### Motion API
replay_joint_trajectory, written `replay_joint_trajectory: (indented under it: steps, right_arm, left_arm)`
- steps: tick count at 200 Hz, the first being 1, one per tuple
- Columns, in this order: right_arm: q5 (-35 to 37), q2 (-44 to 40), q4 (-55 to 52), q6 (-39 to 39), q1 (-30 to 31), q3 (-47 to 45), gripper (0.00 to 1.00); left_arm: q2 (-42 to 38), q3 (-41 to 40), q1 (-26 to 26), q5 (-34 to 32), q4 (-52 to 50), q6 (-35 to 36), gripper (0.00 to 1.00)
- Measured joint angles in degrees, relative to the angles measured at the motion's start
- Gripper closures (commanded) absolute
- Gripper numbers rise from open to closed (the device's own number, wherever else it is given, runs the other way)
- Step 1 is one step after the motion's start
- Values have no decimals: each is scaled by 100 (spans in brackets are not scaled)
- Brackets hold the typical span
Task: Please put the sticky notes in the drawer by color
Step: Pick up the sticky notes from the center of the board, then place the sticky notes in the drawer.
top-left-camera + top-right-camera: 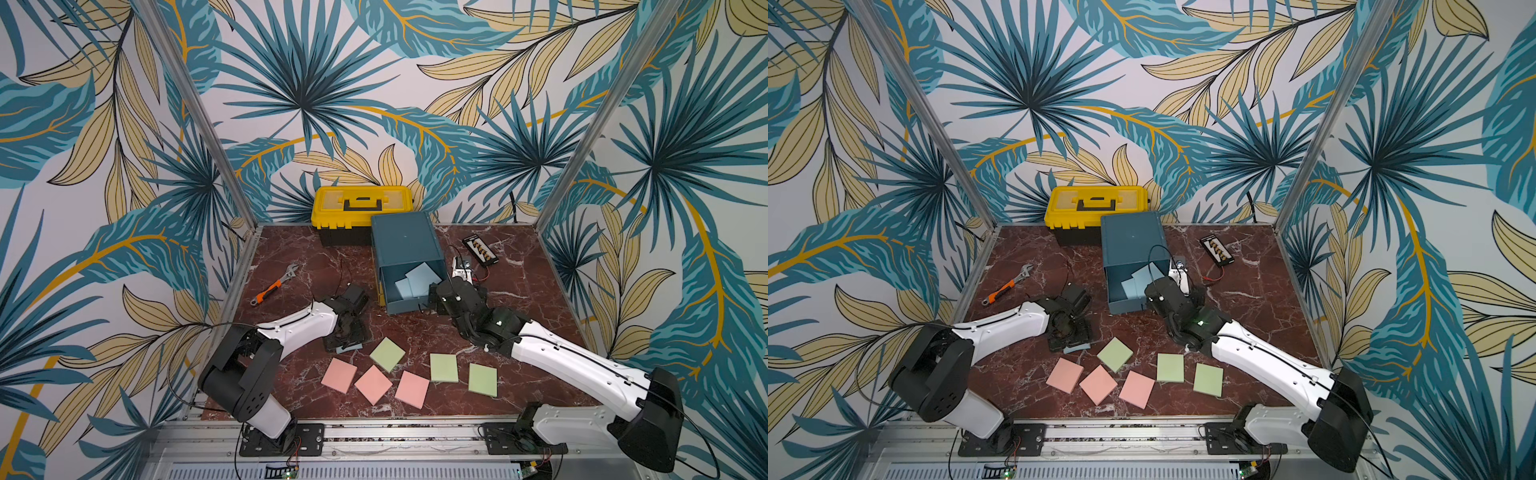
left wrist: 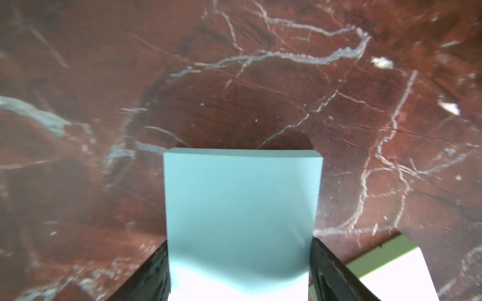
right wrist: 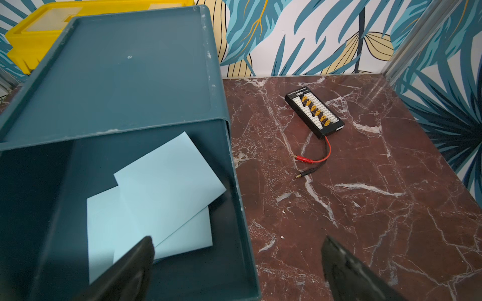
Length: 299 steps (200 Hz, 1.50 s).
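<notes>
Okay, left gripper [image 2: 238, 242]: jaws still wide, black fingers [image 2: 328, 268] pressed against both side edges of a light blue pad [image 2: 242, 198], clamped on it. The pad sticks out ahead of the gripper, low over the worktop [image 2: 260, 104]. Can't tell if it is lifted or resting. In both top views this gripper points down just behind the loose pads, a blue corner peeking out under it, well apart from the drawer.

Right gripper [image 3: 238, 243]: jaws spread wide, holding nothing. One finger is over the open drawer [image 3: 241, 198], the other over bare worktop, so it straddles the drawer's side wall.

It's the teal top drawer, pulled out of the cabinet [image 1: 405, 239], with two light blue pads [image 3: 167, 179] inside, overlapping. Toward the arm bases lie three green pads [image 1: 444, 367] and three pink pads [image 1: 373, 384], flat, clear of both grippers. A yellow toolbox [image 1: 361, 203] stands behind the cabinet.
</notes>
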Motion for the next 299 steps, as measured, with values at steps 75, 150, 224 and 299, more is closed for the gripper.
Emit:
replay_joint_trajectory:
  steps: [75,150,224,299]
  right_arm:
    - [0,4,-7,-195,0,227,1]
    - [485,-415,-63,-479,-197,372,1]
    - [651,-476,-225,-223,-1314,144,1]
    - [17,-448,-15,55,-1613,-450,1]
  left_arm:
    - [-776,828,68,-24,-809,374,20]
    - [-1064,2426,87,-57,-1550,710,19]
    - [-643,3788,-332,481,-1414,1185,18]
    - [-55,3995,-546,907,-680,1458,17]
